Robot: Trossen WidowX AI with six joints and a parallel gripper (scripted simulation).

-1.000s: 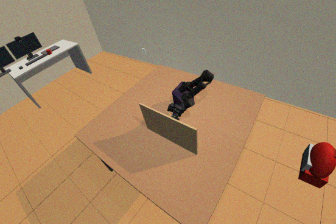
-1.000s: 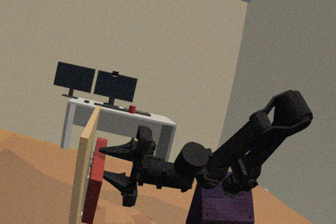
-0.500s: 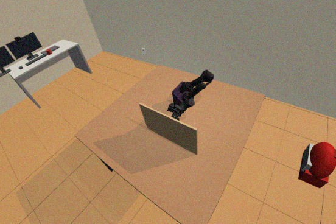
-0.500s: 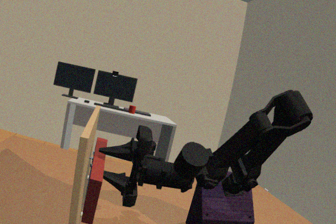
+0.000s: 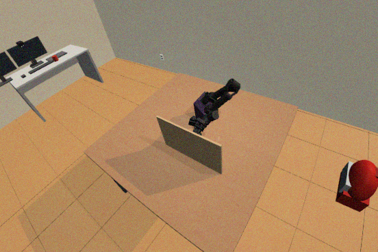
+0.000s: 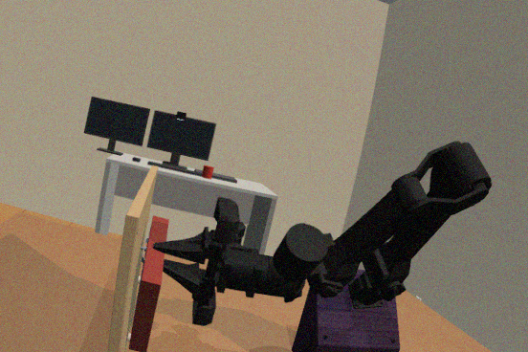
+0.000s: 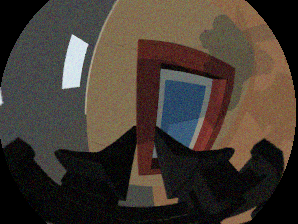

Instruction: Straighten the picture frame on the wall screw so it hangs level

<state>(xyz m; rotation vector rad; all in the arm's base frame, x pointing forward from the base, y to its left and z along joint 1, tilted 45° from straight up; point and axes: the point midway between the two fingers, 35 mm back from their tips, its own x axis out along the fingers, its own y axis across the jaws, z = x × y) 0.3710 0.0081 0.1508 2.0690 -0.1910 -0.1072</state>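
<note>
The red picture frame (image 6: 155,262) (image 7: 147,90) with a blue picture hangs on the front of the upright wooden panel (image 5: 192,146) (image 6: 121,267) (image 7: 112,100). In the top view the panel hides it. My gripper (image 6: 159,255) (image 7: 145,129) is shut on the frame's top bar, which lies on the left in the wrist view. One finger is above the bar, the other inside the opening, over the edge of the blue picture (image 7: 185,100). The screw and the notched strip are hidden. The oblique views do not show clearly how level the frame hangs.
The panel stands on a brown mat (image 5: 250,174). The arm's purple base (image 6: 354,315) stands in front of it. Farther off are a white desk (image 5: 73,51) (image 6: 253,187) with monitors and a red mug (image 5: 55,58) (image 6: 208,171), and a red ball-shaped object (image 5: 363,179) at the right.
</note>
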